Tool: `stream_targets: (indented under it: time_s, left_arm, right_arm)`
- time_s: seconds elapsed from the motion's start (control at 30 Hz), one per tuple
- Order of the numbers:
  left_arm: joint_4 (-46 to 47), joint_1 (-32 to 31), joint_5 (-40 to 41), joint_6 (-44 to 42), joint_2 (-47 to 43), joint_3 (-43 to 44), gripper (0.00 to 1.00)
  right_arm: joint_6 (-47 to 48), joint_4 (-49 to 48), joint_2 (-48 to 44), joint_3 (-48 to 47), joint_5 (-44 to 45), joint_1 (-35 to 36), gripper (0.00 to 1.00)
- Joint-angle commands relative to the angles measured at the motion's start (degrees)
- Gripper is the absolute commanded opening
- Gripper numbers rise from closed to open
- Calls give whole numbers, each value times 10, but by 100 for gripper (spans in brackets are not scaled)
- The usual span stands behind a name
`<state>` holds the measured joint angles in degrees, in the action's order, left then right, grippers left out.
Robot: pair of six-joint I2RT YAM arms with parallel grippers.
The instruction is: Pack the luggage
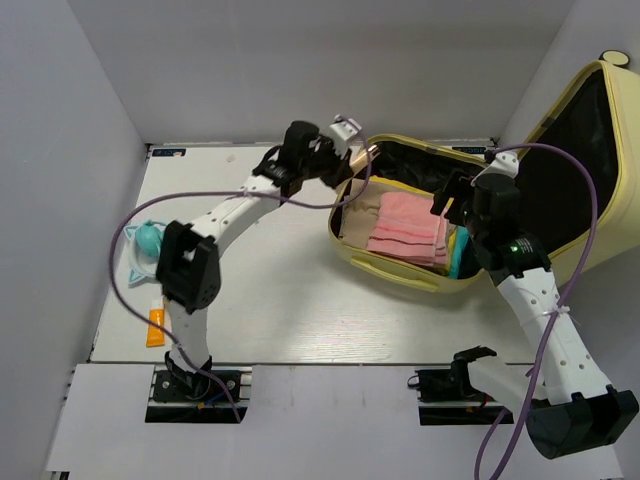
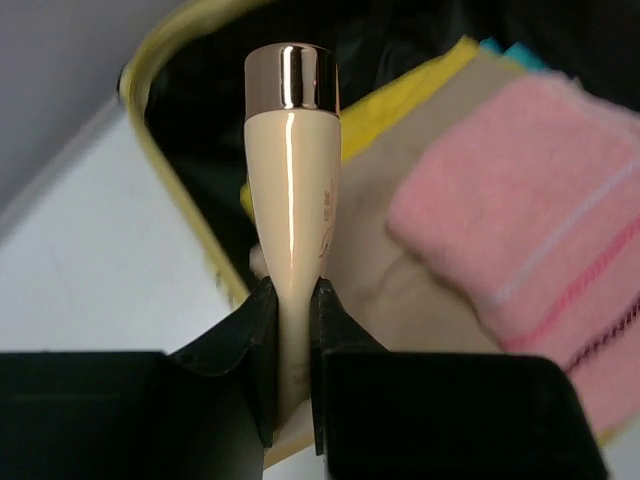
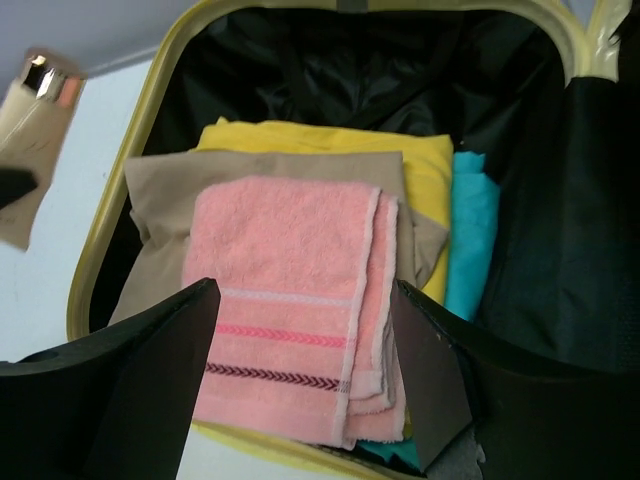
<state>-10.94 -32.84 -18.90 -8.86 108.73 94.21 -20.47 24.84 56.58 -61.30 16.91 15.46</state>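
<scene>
The pale yellow luggage (image 1: 400, 275) lies open at the right of the table, its black-lined lid (image 1: 585, 150) standing up. Inside lie a pink towel (image 1: 408, 228) on a beige cloth (image 1: 358, 222), a yellow cloth (image 3: 330, 140) and a teal cloth (image 3: 470, 230). My left gripper (image 1: 350, 162) is shut on a cream tube with a gold cap (image 2: 292, 150), held over the luggage's left rim (image 2: 160, 60). My right gripper (image 3: 305, 300) is open and empty, hovering above the pink towel (image 3: 290, 250). The tube also shows in the right wrist view (image 3: 35, 110).
A teal round object (image 1: 146, 240) and an orange tube (image 1: 156, 326) lie at the table's left edge. Grey walls enclose the table on the left, back and right. The raised lid stands close to my right arm.
</scene>
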Motion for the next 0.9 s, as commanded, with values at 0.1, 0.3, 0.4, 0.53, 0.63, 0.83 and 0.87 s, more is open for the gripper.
stream_targets:
  time_s: [0.1, 0.3, 0.4, 0.53, 0.63, 0.83, 0.87]
  left_arm:
    - [-19, -6, -121, -43, 197, 285, 7]
    - [58, -11, -92, -12, 271, 339, 100]
    - [75, -9, -78, -2, 206, 261, 100]
    - [72, -5, -40, 13, 102, 159, 100]
    - [-20, 0, 52, 26, 41, 142, 100]
    - [-344, 44, 362, 135, -83, 45, 100]
    - [-367, 59, 367, 149, -118, 5, 100]
  right_arm:
    - [16, -59, 15, 5, 44, -2, 75]
    - [14, -52, 56, -12, 16, -3, 75]
    - [7, -47, 65, -9, -3, -1, 75]
    - [5, -48, 68, -7, -34, -2, 75]
    - [15, -24, 80, -30, -59, -1, 78]
    - [32, -10, 99, -41, -97, -1, 81]
    - [32, -8, 99, -41, -96, -1, 81]
